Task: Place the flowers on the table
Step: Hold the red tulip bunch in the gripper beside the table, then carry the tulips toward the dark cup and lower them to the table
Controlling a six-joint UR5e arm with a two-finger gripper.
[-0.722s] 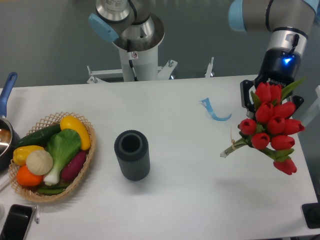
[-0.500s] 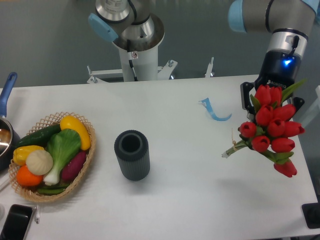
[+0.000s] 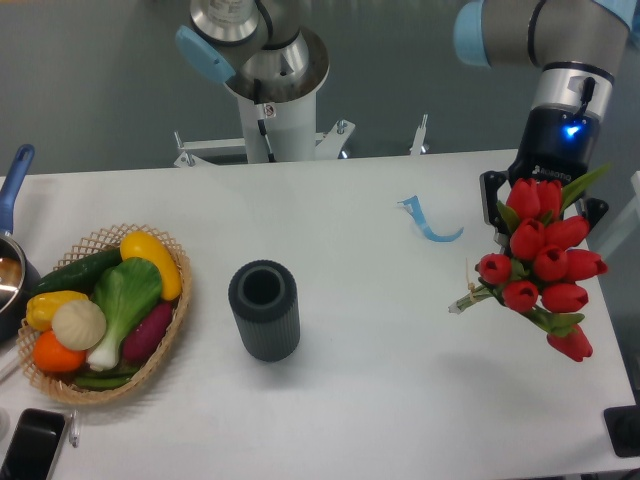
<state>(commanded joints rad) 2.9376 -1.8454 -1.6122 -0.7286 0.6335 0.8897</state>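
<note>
From my seat the tool [image 3: 545, 200] sits at the far right of the worktop [image 3: 380, 370], under a dark wrist w/ a blue light; its fingers are mostly hidden behind the blooms, so I can't read the gap, but it looks clamped on the flowers [image 3: 540, 265], as the bunch hangs there w/ nothing else touching it; red heads fan out below the tool, one drooping lowest at right, green leaves poking up beside the wrist; stem ends point down-left, tied, their tips well above the worktop, not touching it; a faint shadow lies on the surface below the bunch.

Just left of the tool, a curled blue strip [image 3: 430, 224] lies on the worktop; further left, approx. centre, a dark ribbed vase [image 3: 264, 309] stands upright, mouth open, well apart from the flowers; at the left edge a wicker basket [image 3: 172, 330] holds veg in yellow, green, orange, purple and white; beyond it a pan w/ blue handle [image 3: 14, 180] is cut by the frame; a black phone [image 3: 30, 444] sits at the bottom-left corner; another dark item [image 3: 624, 430] at bottom right; the arm's base column [image 3: 272, 110] stands behind the worktop.
</note>
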